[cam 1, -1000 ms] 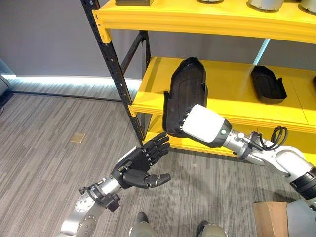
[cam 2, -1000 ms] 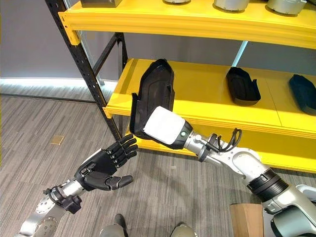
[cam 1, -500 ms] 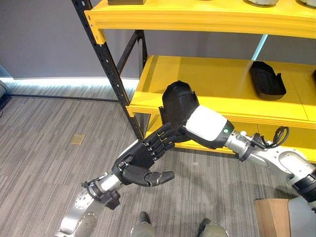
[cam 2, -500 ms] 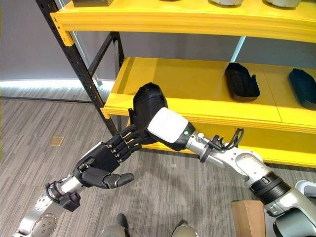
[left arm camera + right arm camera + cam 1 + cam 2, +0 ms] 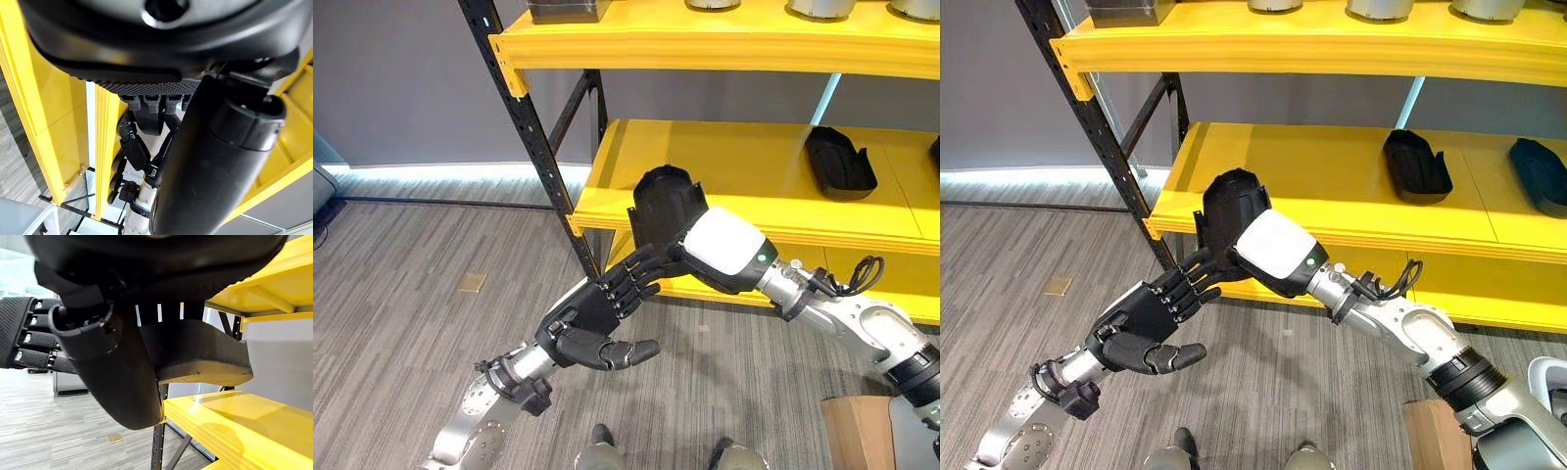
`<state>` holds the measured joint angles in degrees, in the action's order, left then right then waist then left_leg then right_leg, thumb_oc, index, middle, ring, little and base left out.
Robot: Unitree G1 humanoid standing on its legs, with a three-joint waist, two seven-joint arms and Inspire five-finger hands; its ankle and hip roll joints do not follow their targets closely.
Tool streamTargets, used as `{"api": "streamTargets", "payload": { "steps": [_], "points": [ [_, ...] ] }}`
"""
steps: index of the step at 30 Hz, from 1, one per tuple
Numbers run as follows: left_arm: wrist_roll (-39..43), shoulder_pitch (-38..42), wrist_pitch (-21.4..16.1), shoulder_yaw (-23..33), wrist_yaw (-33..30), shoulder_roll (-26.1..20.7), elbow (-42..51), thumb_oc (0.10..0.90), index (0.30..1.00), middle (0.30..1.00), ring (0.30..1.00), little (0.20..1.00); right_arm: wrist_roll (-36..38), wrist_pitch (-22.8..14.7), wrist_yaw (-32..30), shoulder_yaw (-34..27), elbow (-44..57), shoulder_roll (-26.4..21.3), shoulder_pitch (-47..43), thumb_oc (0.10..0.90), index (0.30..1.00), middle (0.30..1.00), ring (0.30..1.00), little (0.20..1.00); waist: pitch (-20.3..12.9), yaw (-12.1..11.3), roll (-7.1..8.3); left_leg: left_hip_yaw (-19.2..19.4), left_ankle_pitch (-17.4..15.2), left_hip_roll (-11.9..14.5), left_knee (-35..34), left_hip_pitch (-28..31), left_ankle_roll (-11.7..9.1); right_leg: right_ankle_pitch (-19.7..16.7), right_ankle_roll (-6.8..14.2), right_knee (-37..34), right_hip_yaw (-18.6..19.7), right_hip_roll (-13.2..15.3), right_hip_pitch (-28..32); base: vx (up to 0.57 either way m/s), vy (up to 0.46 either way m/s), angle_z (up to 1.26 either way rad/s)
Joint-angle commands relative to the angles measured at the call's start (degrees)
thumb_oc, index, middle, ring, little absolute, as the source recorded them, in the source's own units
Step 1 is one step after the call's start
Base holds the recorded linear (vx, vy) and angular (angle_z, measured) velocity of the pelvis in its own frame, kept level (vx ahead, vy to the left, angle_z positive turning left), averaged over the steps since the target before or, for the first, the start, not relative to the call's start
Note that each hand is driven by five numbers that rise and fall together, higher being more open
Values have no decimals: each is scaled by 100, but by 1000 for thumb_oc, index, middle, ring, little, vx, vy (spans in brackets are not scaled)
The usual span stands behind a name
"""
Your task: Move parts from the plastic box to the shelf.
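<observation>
Yellow shelf [image 5: 744, 166] ahead; the black part [image 5: 668, 201] hangs at its front edge, gripped in the right hand [image 5: 720, 250]. Looks stiff, light, slick: best held by the rim. Left hand [image 5: 592, 323], fingers [image 5: 631, 279] straight, reaches to the part's near end.

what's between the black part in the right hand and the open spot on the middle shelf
Nothing visible. The right hand holds the black part at the front edge of the middle yellow shelf, whose near-left area is bare. The left hand touches it from the floor side, not the shelf side.
</observation>
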<state>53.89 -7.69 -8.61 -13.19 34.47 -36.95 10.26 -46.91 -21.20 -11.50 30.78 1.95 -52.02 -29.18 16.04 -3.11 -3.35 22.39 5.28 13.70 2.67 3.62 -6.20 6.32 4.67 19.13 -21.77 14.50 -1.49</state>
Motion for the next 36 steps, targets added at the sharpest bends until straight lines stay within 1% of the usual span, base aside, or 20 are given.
{"api": "streamTargets", "payload": {
  "steps": [1, 10, 12, 15, 18, 20, 22, 23, 24, 26, 28, 31, 32, 33, 36],
  "points": [
    [369, 268, -281, 149, 173, 46, 701, 900, 1000, 1000, 1000, 1000, 442, 116, -444, -673, 375, 311, -560, 400, 300, 300, 300, 300, -430, 24, 134, -330, -364, 233, 54, -108, -45, 526, -34, -226, 98, -64, 490, 11, -10, -3],
    [356, 241, -324, 137, 163, 69, 694, 900, 1000, 1000, 1000, 1000, 484, 317, -411, -674, 359, 313, -578, 400, 300, 300, 300, 300, -441, 33, 146, -319, -364, 251, 63, -95, -56, 538, -42, -218, 95, -62, 502, 2, 4, 0],
    [362, 234, -343, 149, 178, 71, 691, 900, 1000, 1000, 1000, 1000, 509, 306, -421, -689, 351, 312, -567, 400, 300, 300, 300, 300, -443, 41, 151, -310, -374, 249, 80, -90, -51, 535, -46, -217, 100, -65, 502, 17, 47, 0],
    [392, 236, -366, 183, 226, 92, 690, 900, 1000, 1000, 1000, 1000, 509, 177, -412, -781, 398, 297, -449, 400, 300, 300, 300, 300, -435, 65, 171, -302, -467, 209, 198, -96, -16, 525, -51, -219, 129, -67, 495, 20, 115, -2],
    [414, 294, -443, 152, 249, 89, 655, 900, 1000, 1000, 1000, 1000, 485, 141, -400, -783, 394, 286, -449, 400, 300, 300, 300, 300, -440, 81, 203, -329, -597, 104, 299, -81, 44, 489, -31, -224, 184, -57, 465, 8, 140, -2],
    [454, 316, -460, 148, 268, 85, 641, 900, 1000, 1000, 1000, 1000, 486, 103, -421, -804, 403, 279, -435, 400, 300, 300, 300, 300, -444, 88, 223, -351, -678, 22, 354, -78, 91, 452, -2, -254, 227, -48, 461, 8, 174, 0],
    [433, 375, -509, 123, 288, 65, 633, 900, 1000, 1000, 1000, 1000, 409, 103, -456, -842, 426, 290, -423, 400, 300, 300, 300, 300, -459, 86, 239, -395, -764, -126, 367, -61, 175, 287, 91, -362, 304, -1, 408, -12, 200, -1],
    [445, 383, -503, 121, 280, 54, 650, 900, 1000, 1000, 1000, 1000, 384, 78, -479, -850, 414, 305, -420, 400, 300, 300, 300, 300, -467, 78, 239, -400, -785, -156, 366, -61, 193, 238, 127, -390, 295, 27, 396, -10, 129, -3],
    [407, 395, -490, 131, 234, 25, 665, 900, 1000, 1000, 1000, 1000, 345, 33, -524, -866, 389, 344, -404, 400, 300, 300, 300, 300, -482, 54, 248, -387, -828, -214, 353, -54, 242, 162, 209, -412, 264, 105, 368, 5, 110, -9],
    [230, 426, -501, 138, 182, -32, 633, 900, 1000, 1000, 1000, 1000, 491, 39, -521, -916, 440, 398, -366, 400, 300, 300, 300, 300, -499, 19, 285, -317, -861, -302, 278, 9, 302, 69, 302, -447, 203, 197, 394, 26, 62, -15],
    [297, 410, -447, 180, 268, -42, 640, 900, 1000, 1000, 1000, 1000, 561, 162, -484, -968, 741, 405, -238, 400, 300, 300, 300, 300, -532, -57, 336, -294, -865, -377, 201, 24, 348, -97, 356, -572, 152, 262, 408, 23, -46, -16],
    [276, 381, -438, 250, 264, -20, 646, 900, 1000, 1000, 1000, 1000, 579, 249, -401, -945, 889, 430, -269, 400, 300, 300, 300, 300, -536, -99, 369, -271, -923, -390, 245, -17, 388, -116, 399, -632, 132, 250, 363, -16, -65, -9],
    [216, 424, -544, 225, 157, -24, 578, 900, 1000, 1000, 1000, 1000, 582, 294, -418, -873, 870, 440, -340, 400, 300, 300, 300, 300, -510, -90, 375, -248, -940, -372, 283, -48, 380, -94, 413, -623, 150, 234, 320, -90, -40, -7],
    [344, 492, -587, 211, 180, 2, 507, 900, 1000, 1000, 1000, 1000, 538, 287, -444, -824, 786, 454, -382, 400, 300, 300, 300, 300, -476, -79, 377, -235, -944, -357, 304, -88, 383, -66, 413, -641, 171, 210, 296, -103, -46, -6],
    [439, 437, -512, 275, 424, 36, 511, 900, 1000, 1000, 1000, 1000, 447, 114, -481, -907, 657, 474, -305, 400, 300, 300, 300, 300, -464, -77, 365, -198, -908, -347, 251, -78, 363, -75, 421, -764, 167, 177, 362, -39, -43, -5]
  ]
}}
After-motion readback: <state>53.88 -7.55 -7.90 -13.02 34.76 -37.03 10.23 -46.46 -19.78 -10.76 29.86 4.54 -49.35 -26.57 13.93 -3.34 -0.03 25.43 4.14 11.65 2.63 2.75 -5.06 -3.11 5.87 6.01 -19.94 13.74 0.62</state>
